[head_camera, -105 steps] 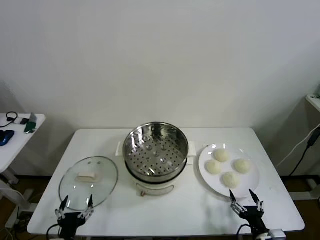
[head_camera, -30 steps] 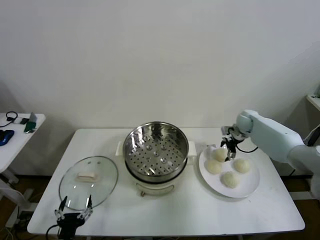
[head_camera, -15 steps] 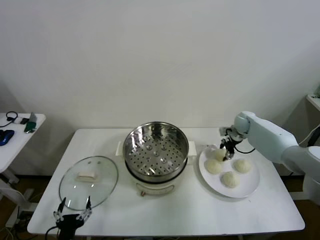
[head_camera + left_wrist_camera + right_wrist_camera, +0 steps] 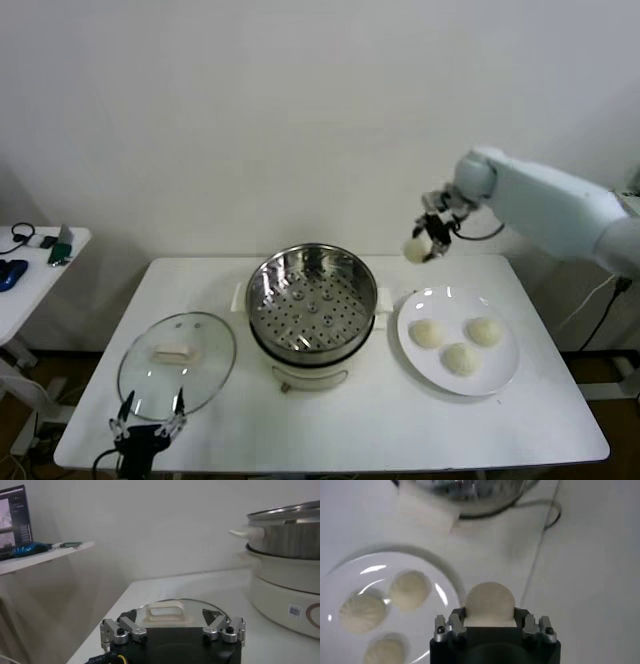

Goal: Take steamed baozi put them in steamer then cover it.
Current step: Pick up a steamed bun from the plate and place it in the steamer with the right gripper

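Observation:
My right gripper (image 4: 430,240) is shut on one cream-white baozi (image 4: 416,249) and holds it in the air, above the gap between the steamer (image 4: 311,296) and the white plate (image 4: 500,372). In the right wrist view the held baozi (image 4: 489,603) sits between the jaws. Three baozi (image 4: 427,333) stay on the plate. The steel steamer stands open with its perforated tray bare. The glass cover (image 4: 177,364) with a cream handle lies flat on the table left of the steamer. My left gripper (image 4: 148,416) is parked open at the table's front left, just before the cover (image 4: 172,611).
The white table (image 4: 350,425) has its front edge close to my left gripper. A side table (image 4: 30,270) with small items stands at the far left. A cable runs behind the steamer (image 4: 540,550).
My right gripper came from the front right to the plate, closed on the back-left baozi, and has lifted it up and to the left. The left arm stayed put.

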Controlling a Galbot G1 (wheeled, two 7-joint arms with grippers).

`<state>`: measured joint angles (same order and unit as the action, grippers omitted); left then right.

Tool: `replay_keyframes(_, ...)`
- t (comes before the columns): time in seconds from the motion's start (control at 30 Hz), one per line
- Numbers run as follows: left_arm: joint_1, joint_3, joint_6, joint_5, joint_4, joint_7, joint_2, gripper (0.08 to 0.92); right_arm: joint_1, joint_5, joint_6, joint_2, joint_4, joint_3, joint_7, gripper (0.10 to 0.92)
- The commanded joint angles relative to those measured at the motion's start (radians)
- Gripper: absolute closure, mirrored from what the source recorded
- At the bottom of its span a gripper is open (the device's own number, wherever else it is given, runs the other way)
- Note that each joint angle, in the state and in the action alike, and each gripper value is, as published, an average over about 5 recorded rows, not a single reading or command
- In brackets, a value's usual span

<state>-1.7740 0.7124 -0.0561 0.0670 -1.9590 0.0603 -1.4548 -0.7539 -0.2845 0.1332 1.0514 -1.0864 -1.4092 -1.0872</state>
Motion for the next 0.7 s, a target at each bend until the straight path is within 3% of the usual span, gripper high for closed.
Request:
replay_keyframes(0.03,0.000,-0.003,0.000,0.000,-0.001,0.000,0.002,0.177,-0.298,-0.054,0.142,0.058,-0.291,-0.118,0.003,0.380)
replay_keyframes(0.17,0.003,-0.004,-0.002,-0.002,0.003,0.001,0.002,0.177,-0.262,0.067,0.250,0.133,-0.381,-0.129,0.066,0.379)
replay_keyframes(0.27,0.007,-0.002,-0.002,-0.001,0.003,0.003,0.002,0.177,-0.178,0.166,0.317,0.184,-0.364,-0.125,0.113,0.379)
replay_keyframes(0.47,0.007,0.002,-0.004,0.001,0.000,0.004,0.003,0.177,0.011,0.392,0.417,0.251,-0.184,-0.083,0.187,0.380)
replay_keyframes(0.7,0.002,0.001,-0.009,0.003,0.005,0.007,0.003,0.177,0.158,0.524,0.476,0.313,0.000,-0.042,0.212,0.380)
